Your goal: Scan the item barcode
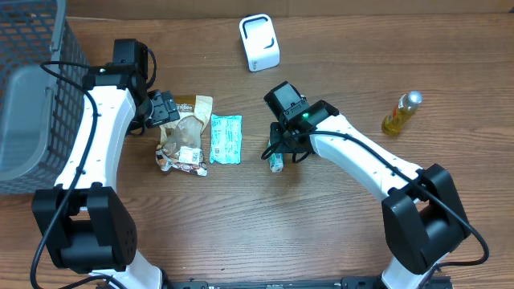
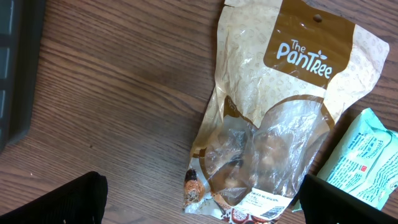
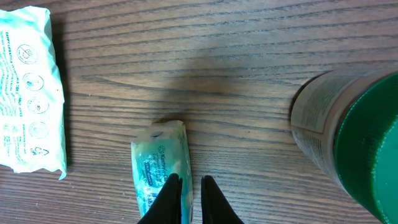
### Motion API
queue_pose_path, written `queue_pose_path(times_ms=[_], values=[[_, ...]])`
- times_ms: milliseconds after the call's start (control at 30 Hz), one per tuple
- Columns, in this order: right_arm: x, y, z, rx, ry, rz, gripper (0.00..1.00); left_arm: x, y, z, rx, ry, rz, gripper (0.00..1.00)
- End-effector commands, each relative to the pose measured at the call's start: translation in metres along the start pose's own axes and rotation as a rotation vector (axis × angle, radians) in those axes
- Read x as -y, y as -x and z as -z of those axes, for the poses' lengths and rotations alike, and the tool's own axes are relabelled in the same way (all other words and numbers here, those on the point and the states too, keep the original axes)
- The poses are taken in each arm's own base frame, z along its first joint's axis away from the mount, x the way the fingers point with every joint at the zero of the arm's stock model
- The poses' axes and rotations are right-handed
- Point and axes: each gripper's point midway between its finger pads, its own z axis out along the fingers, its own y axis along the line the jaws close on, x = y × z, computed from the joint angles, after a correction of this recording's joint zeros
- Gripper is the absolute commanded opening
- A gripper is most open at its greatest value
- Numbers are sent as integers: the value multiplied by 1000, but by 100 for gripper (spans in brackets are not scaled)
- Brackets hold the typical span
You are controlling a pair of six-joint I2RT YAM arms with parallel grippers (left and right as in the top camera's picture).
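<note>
The wipes pack (image 1: 226, 139) is lying flat near the middle of the wooden table (image 1: 337, 233), so I am saying where everything is from it. Closest to the robot's side, just to the right of the wipes pack, a little blue-green tube (image 3: 158, 168) is lying flat on the wood. The right gripper (image 3: 189, 186) is pointing down at the right edge of the tube. Its two black fingers (image 3: 171, 202) are sitting very close together, with only a thin gap between them. One finger is covering the edge of the tube. I cannot tell if they are pinching the tube or only touching it. In the right wrist camera, a big round thing with a green top (image 3: 354, 124) is showing up blurry to the right of the tube, and I cannot tell what it is.

Just to the left of the wipes pack, a brown snack bag (image 2: 273, 124) is lying with its see-through window facing up. The left gripper (image 2: 200, 186) is hanging over the bag with its fingers (image 2: 74, 202) spread wide apart, and it is holding nothing.

Well off to the right of the wipes pack, a small bottle of yellow liquid (image 1: 401, 112) is sitting alone. Far to the left of the wipes pack, a grey wire basket (image 1: 32, 48) is sitting at the table's edge. Farthest away, past the wipes pack and a bit to the right, the white scanner (image 1: 259, 42) is sitting well apart from the tube
</note>
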Motion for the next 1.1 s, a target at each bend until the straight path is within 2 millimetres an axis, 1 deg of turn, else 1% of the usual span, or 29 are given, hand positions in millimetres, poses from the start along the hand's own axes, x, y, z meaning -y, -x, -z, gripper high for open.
queue_pose_path(times_ms=[0, 167, 400, 567, 1067], values=[[-2, -1, 3, 5, 9, -1, 9, -3, -2, -5, -12, 15, 8, 100], [2, -6, 2, -18, -6, 1, 10, -3, -2, -5, -12, 15, 8, 99], [2, -8, 3, -23, -9, 1, 10, -3, -2, -5, -12, 15, 8, 100], [7, -16, 3, -56, -29, 3, 9, -3, -2, -5, -12, 16, 9, 100], [10, -20, 3, -72, -40, 4, 9, -3, -2, -5, -12, 16, 9, 100]])
